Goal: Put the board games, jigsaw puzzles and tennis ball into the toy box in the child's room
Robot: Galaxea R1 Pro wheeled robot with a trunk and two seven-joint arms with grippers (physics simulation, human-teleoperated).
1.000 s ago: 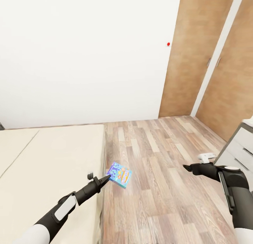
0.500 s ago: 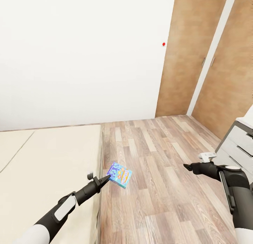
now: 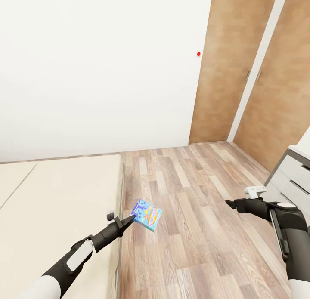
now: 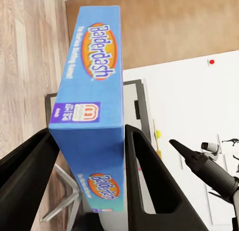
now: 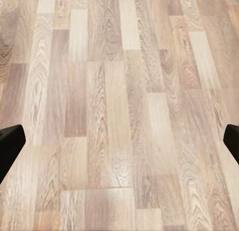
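A small blue board game printed "Balderdash" hangs over the wood floor just off the bed's corner. My left gripper is shut on its near edge. In the left wrist view the box stands on edge between the two black fingers of that gripper. My right gripper hovers over the floor at the right, in front of the table's white drawers. The right wrist view has its fingertips far apart at the frame's sides, so the gripper is open and empty.
A white wall with a red dot stands ahead. Tall wooden doors fill the back right. Bare plank floor runs between the bed and the drawers.
The whole head view has shifted: the camera has turned a little to the right. Both arms hold the same pose, with the blue board game still gripped.
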